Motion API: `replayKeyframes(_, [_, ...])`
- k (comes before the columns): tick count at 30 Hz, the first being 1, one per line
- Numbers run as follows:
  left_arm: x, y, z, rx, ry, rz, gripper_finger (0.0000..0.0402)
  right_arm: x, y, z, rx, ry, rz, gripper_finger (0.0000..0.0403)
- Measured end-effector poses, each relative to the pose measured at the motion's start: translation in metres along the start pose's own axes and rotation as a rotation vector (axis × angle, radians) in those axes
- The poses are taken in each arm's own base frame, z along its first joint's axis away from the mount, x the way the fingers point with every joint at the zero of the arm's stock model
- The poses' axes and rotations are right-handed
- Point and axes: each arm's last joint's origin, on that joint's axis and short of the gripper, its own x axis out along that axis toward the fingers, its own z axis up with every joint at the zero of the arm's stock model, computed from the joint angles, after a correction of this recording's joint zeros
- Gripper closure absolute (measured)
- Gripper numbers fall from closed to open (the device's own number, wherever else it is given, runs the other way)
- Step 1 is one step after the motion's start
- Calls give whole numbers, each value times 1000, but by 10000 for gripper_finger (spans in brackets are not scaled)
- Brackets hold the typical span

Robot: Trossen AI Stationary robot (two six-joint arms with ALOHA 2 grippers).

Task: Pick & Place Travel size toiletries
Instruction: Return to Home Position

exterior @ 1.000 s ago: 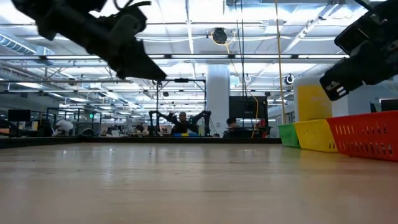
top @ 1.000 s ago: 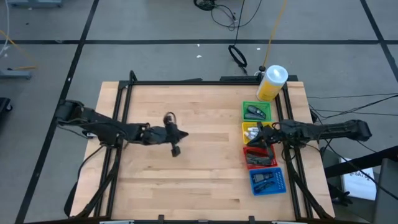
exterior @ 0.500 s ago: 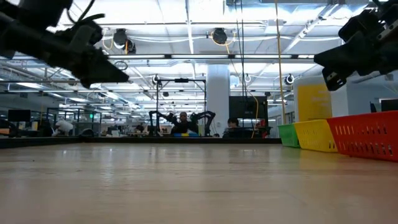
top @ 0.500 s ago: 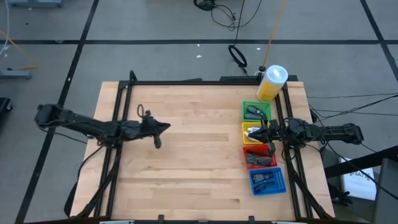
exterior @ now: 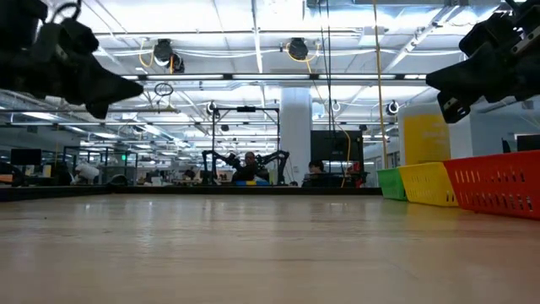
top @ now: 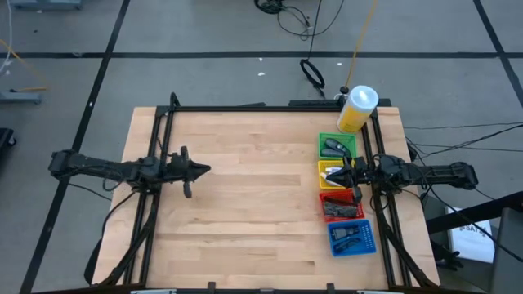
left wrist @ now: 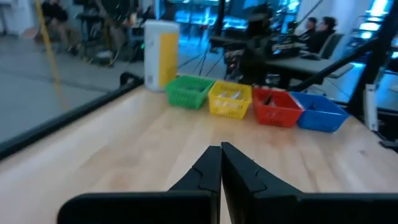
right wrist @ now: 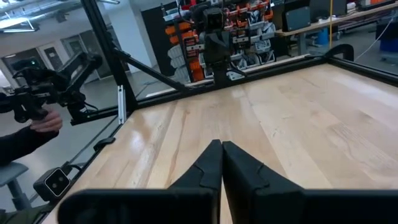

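1. Matte black on left hand [left wrist: 221, 150], two wedge fingers [left wrist: 202, 177] tapering to a point, notched inside.
2. Same black wedge pair on right hand [right wrist: 221, 144].
3. Behind each hand, slim dark jointed arms [top: 106, 168]; thin cable loop [top: 182, 152] by left wrist.

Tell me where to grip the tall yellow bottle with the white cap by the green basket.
Likely the round body of the yellow white-capped bottle, below the cap, fingers level, coming from the table's middle: it stands upright, with the green mesh basket close beside it and the table edge behind. The right gripper, shut, hangs nearest.
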Motion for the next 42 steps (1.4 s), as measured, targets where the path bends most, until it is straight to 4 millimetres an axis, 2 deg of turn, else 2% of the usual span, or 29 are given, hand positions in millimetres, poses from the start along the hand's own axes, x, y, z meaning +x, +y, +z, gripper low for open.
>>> replayKeyframes(9, [-6,0,7,33,-67,-18,392,0,0,0,-1,-4,1,400])
replayKeyframes(21, [-6,0,5,74,-51,-17,392,0,0,0,-1,-5,1,399])
replayKeyframes(28, [-19,2,7,14,-102,-49,392,0,0,0,0,-5,1,401])
replayKeyframes(34, [-22,2,5,158,-88,-171,392,0,0,0,-1,-4,0,399])
replayKeyframes(42, [-21,5,5,142,-81,-158,392,0,0,0,-1,-4,1,399])
